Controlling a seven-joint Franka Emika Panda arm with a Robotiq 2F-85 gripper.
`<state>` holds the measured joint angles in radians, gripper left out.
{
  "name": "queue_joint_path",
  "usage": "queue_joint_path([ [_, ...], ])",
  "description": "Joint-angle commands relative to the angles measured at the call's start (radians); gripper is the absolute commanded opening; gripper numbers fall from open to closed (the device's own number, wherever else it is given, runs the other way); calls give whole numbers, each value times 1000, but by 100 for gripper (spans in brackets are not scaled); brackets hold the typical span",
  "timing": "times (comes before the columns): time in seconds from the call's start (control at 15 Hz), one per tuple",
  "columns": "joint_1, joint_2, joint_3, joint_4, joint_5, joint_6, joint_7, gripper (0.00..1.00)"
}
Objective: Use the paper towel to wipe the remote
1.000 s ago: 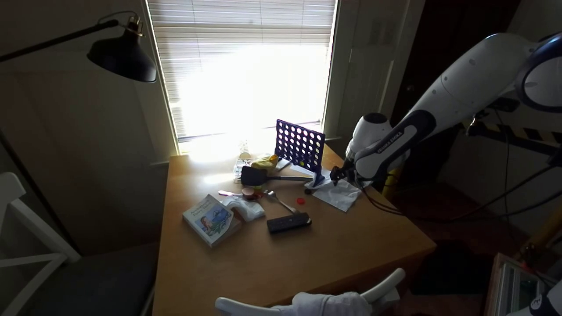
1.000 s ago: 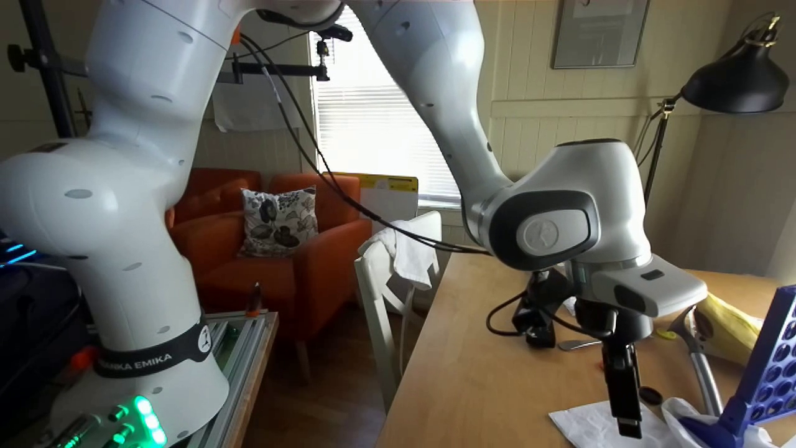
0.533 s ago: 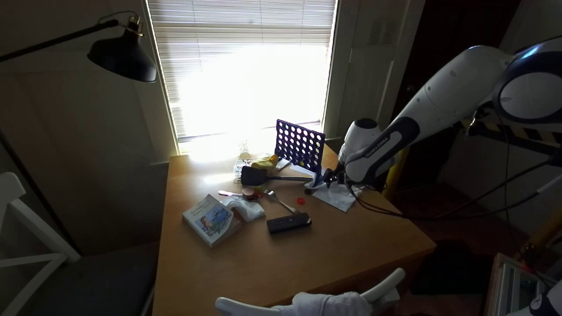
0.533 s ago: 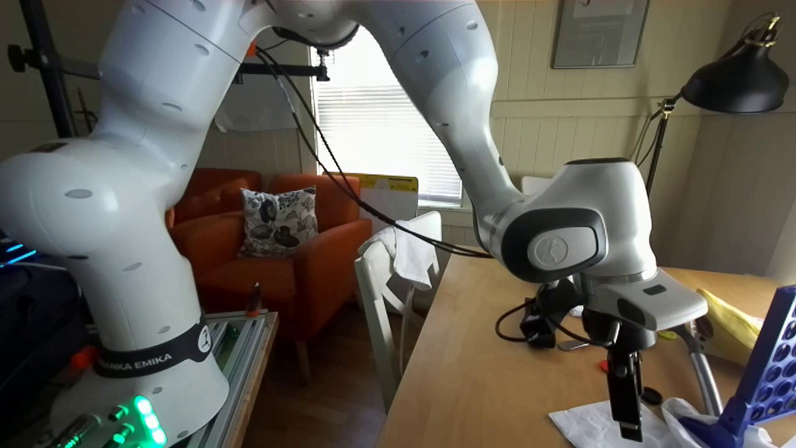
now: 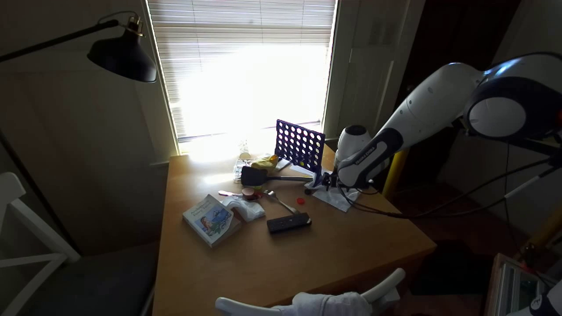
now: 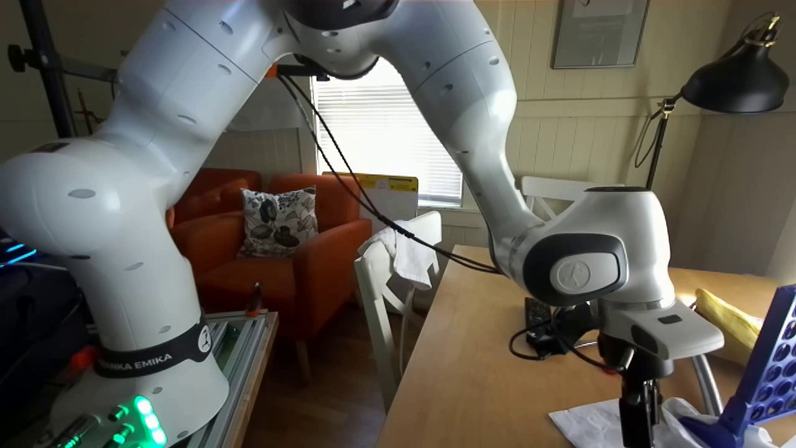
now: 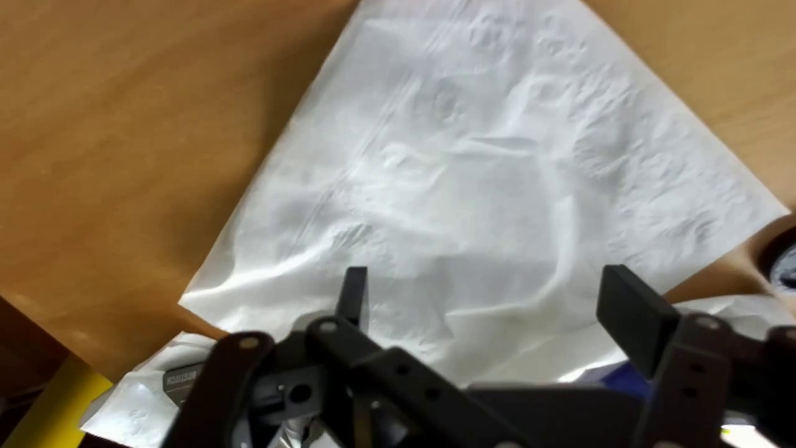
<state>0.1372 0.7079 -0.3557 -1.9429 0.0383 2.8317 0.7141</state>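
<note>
The thin, white, crumpled paper towel lies spread out on the tan wooden surface, right under the robot's two black jaws. The jaws are wide apart, with nothing pinched in them. I can't tell if their tips touch the paper.

The towel should be very light and soft. It will likely bend any way, slip and bunch up, and a hard tug could rip it. The edge looks too low to grab, so I would pinch up a raised fold between the jaws, pressing down gently. The slim, dark, bar-shaped remote looks hard and may slide when rubbed. It lies apart from the towel.

I count one towel under the jaws, one remote, one shiny metal fork, one thick paper book with a picture on it, one upright dark blue rack full of round holes, one long-handled black spatula, one small round red disc and one small round dark disc. White bits show in three more spots: a soft-looking wad just beside the book, a crumpled scrap near the towel's corner in the wrist view, and a puffed-up piece near the dark disc.
</note>
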Motion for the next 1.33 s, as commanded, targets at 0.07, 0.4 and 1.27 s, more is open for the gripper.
queue_joint_path([
  [0.07, 34, 83, -42, 98, -9, -81, 66, 67],
  [0.4, 33, 99, -40, 135, -23, -130, 76, 32],
  [1.27, -6, -103, 36, 12, -13, -169, -6, 1],
])
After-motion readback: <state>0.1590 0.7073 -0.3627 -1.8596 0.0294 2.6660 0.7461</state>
